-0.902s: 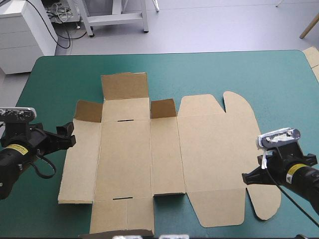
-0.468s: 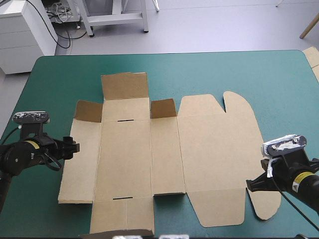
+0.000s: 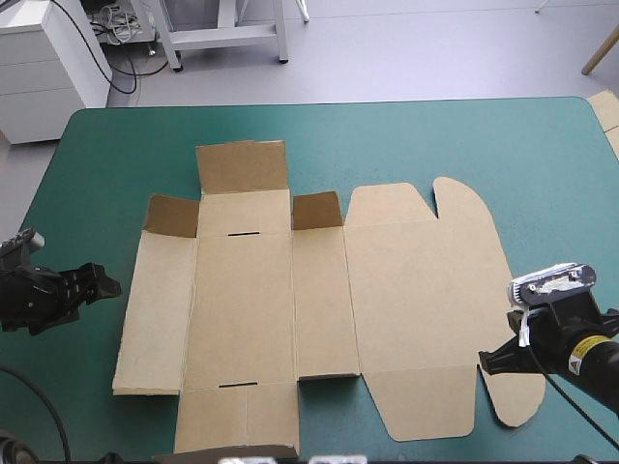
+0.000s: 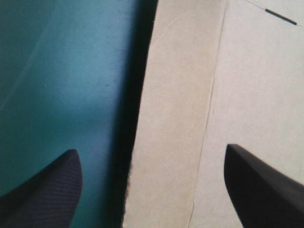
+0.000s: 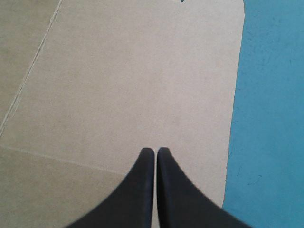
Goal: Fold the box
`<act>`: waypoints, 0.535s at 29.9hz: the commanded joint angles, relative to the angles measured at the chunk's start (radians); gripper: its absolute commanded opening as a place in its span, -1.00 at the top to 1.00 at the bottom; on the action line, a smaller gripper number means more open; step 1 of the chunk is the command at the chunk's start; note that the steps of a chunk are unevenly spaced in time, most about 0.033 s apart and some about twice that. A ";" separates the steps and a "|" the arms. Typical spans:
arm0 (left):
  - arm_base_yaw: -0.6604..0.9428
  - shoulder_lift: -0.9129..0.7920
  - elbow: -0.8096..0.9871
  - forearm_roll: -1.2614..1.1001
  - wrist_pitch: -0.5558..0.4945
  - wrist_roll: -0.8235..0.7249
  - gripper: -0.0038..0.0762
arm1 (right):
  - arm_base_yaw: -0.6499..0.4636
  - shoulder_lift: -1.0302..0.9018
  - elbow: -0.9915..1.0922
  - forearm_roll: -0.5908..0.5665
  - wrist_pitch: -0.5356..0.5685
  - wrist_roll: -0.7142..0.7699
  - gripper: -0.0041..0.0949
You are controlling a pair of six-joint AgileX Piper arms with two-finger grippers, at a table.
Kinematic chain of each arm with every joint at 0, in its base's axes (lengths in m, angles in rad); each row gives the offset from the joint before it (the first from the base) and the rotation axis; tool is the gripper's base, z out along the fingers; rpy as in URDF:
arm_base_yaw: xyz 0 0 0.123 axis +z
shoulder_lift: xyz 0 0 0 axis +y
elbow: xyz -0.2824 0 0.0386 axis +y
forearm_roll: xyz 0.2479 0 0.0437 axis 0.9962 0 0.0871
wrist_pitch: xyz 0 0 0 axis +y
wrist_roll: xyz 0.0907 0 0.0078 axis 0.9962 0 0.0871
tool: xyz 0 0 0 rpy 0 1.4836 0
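The brown box (image 3: 290,300) lies spread flat on the teal-green cover, with two small flaps (image 3: 172,215) at its far side tilted up. My left gripper (image 3: 104,284) is low over the cover just off the box's left edge, clear of the board. In the left wrist view the left gripper (image 4: 149,149) is open, and the box's left panel (image 4: 180,95) lies ahead between the fingers. My right gripper (image 3: 486,360) is at the rounded lid panel near the box's front right corner. The right gripper (image 5: 155,151) is shut, its tip over the board (image 5: 118,71) close to the lid's edge.
Bare teal-green cover (image 3: 435,145) lies beyond the box and along both sides. More brown board (image 3: 607,111) shows at the table's far right edge. The box's front flap reaches the near table edge.
My left arm has drawn back to the left, away from the box's left edge. The right gripper has barely shifted. The box has not moved.
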 commanded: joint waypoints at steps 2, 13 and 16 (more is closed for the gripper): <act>0.003 0.055 -0.011 -0.043 0.067 0.023 -0.55 | -0.004 -0.001 -0.022 -0.014 -0.050 -0.008 0.92; -0.160 0.066 0.132 -0.022 0.056 0.045 -0.55 | -0.004 -0.001 -0.022 -0.014 -0.057 -0.008 0.92; -0.193 0.066 0.170 -0.023 0.055 0.045 -0.55 | -0.004 -0.001 -0.022 -0.014 -0.057 -0.008 0.92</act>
